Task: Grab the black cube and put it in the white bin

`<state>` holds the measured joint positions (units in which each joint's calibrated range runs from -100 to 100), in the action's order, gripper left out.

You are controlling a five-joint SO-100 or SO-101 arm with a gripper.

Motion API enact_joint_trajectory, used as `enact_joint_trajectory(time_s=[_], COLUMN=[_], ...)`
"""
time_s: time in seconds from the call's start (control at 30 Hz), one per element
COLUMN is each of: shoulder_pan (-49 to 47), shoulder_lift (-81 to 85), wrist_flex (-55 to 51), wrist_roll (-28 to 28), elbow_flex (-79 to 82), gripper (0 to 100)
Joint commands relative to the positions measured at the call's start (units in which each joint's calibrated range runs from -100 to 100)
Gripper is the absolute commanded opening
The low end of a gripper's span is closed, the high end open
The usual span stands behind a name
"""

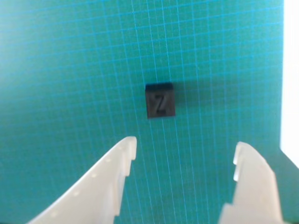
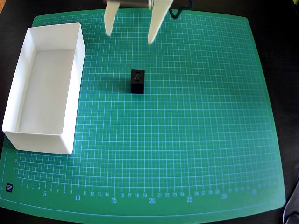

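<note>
One white bin [image 2: 44, 88], empty, along the mat's left edge. One black cube [image 2: 137, 81], near mat centre toward the far edge, Z face up; no long axis. Likely light, rigid, matte; grip two opposite side faces. Gripper [image 2: 130, 33] spread wide, empty, at the far edge.

In the overhead view we lose the gripper [image 2: 130, 33] above its fingers at twelve o'clock, and the green mat [image 2: 187, 140] is clipped at six o'clock.
</note>
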<state>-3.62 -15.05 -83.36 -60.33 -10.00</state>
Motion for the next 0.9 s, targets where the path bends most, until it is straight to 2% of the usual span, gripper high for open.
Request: enact_joint_trajectory(time_s=[0.0,0.4,0.87], shoulder_pan=[-1.2,-1.9,-0.7], shoulder_lift=[-3.3,-10.4,-14.7], wrist_flex=[2.4,9.0,9.1], wrist_roll=[-0.2,-0.1,-0.1], elbow_flex=[-2.5,-2.5,-2.6], gripper=[29,29,29])
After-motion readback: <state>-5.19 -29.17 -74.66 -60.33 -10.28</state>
